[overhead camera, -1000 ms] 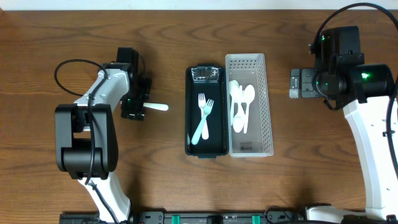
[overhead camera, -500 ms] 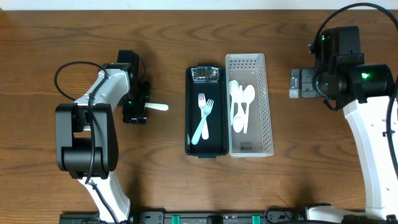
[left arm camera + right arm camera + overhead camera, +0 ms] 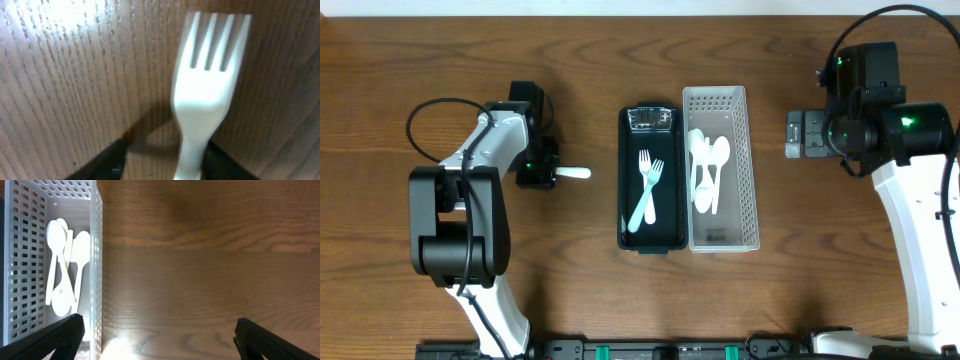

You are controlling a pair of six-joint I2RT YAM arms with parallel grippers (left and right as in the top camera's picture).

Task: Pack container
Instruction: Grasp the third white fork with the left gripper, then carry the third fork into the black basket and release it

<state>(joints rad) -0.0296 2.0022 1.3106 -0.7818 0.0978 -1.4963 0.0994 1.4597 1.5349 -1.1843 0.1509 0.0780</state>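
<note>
Our left fingers sit at the left of the overhead frame, well apart from the two trays in the middle. They are closing on a white fork, whose handle sticks out to the right of them, toward the trays. In the left wrist view the two dark fingers flank the fork's neck at the bottom edge of the frame, close on either side. The tines point to the top of the frame over the wood grain of the tabletop. A soft shadow lies under the fork, and we cannot tell whether it touches the wood or hangs just above it.

In the centre of the overhead frame we see the black container, its long side running top to bottom. One white and one light teal fork lie inside it, tines toward the top of the frame. Right against its right side is a white perforated basket holding several white spoons.

Our right fingers are in the upper right of the overhead frame, well apart from the basket. In the right wrist view they show as two dark tips in the bottom corners, spread wide and holding nothing. The basket with its spoons fills the left edge of that view.
</note>
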